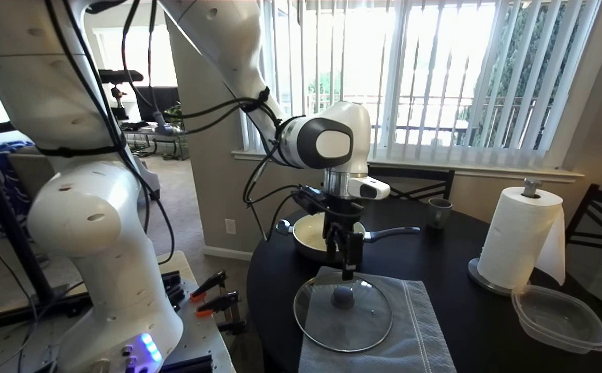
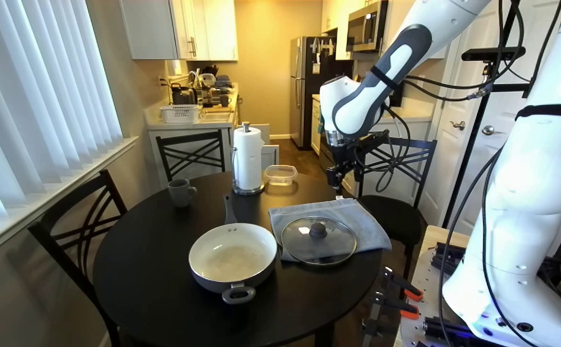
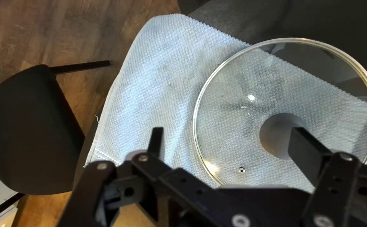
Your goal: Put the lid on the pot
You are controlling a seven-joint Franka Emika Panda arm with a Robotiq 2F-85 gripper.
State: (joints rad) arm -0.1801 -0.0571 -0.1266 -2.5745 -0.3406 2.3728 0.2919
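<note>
The clear glass lid [image 1: 343, 326] with a metal rim and dark knob lies flat on a grey cloth; it also shows in an exterior view [image 2: 319, 246] and the wrist view [image 3: 284, 82]. The pot [image 1: 311, 235] stands uncovered on the dark table beside the cloth, cream-white inside [image 2: 232, 255]; it is out of the wrist view. My gripper [image 1: 341, 264] is open and empty above the lid's side, apart from it; it also shows in an exterior view [image 2: 335, 185]. In the wrist view its jaws [image 3: 227, 132] are wide apart, and the right finger partly covers the knob.
The grey cloth [image 2: 369, 231] lies under the lid. A paper towel roll [image 1: 520, 238], a clear plastic container [image 1: 559, 318] and a grey mug [image 2: 180, 193] stand on the round table. The pot's long handle [image 1: 394, 233] points toward the mug. Chairs surround the table.
</note>
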